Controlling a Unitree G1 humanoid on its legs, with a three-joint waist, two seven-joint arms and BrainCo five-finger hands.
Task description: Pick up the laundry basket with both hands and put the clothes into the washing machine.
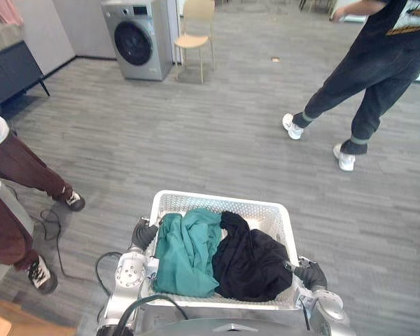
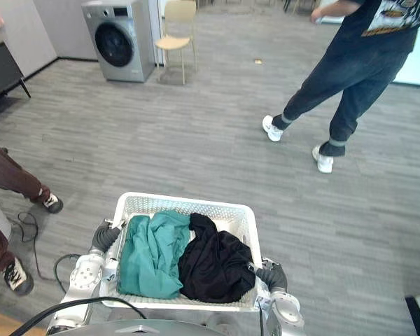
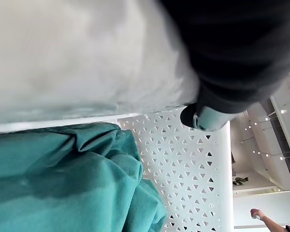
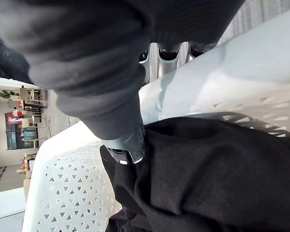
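Laundry basket (image 1: pixel 217 199) is clamped at its side rims between left hand (image 1: pixel 144 235) and right hand (image 1: pixel 310 274). Stiff plastic, soft clothes (image 1: pixel 189 255), so it should carry light. Washing machine (image 1: pixel 136 38) stands far ahead.

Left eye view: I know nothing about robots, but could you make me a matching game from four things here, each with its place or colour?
1 teal garment
2 black garment
3 washing machine
4 chair

a right half of the basket
b pale, beside the machine
c left half of the basket
d silver-grey, far across the floor

Pairs: 1-c, 2-a, 3-d, 4-b
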